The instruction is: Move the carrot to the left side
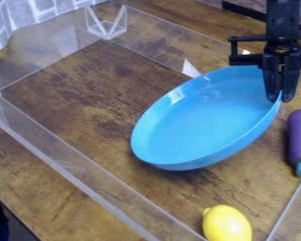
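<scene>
No carrot shows in this view; it is hidden or out of frame. My gripper (pixel 281 93) hangs at the upper right, pointing steeply down, its dark fingers pressed together on the far right rim of a blue oval plate (pixel 203 122). The plate sits tilted on the wooden table, with its right end raised at the fingers and nothing visible inside it.
A purple eggplant (pixel 299 137) lies just right of the plate, close to the gripper. A yellow lemon (pixel 226 224) rests at the front edge. Clear plastic walls (pixel 65 162) fence the wooden surface, with a clear stand (pixel 106 19) at the back left.
</scene>
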{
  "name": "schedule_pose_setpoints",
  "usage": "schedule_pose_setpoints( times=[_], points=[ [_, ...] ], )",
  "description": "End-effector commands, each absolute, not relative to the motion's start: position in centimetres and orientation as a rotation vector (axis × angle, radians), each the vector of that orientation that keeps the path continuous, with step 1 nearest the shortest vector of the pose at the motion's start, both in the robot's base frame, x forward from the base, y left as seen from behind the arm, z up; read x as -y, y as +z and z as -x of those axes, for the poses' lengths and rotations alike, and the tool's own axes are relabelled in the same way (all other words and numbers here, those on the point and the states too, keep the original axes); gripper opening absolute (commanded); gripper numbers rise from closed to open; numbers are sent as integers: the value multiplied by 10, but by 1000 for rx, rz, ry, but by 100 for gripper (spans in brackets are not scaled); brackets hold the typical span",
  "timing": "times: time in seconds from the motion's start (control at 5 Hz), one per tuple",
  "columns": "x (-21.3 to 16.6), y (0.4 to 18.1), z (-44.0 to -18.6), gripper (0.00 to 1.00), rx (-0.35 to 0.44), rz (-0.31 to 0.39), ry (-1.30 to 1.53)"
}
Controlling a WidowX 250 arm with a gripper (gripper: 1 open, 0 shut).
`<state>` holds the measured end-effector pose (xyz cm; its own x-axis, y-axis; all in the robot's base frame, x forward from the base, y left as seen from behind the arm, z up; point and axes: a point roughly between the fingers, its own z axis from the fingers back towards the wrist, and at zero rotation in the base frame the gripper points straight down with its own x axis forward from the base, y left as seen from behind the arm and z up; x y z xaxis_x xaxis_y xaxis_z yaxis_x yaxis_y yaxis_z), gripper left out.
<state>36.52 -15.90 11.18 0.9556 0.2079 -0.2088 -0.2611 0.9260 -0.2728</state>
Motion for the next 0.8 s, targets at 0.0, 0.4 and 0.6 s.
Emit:
schedule_pose_setpoints(
  times=[0.0,0.4,0.6],
  points=[
    [161,123,-361,0,-155,318,207],
    [154,121,-352,0,-171,311,161],
    [153,123,-354,0,-181,306,151]
  ],
)
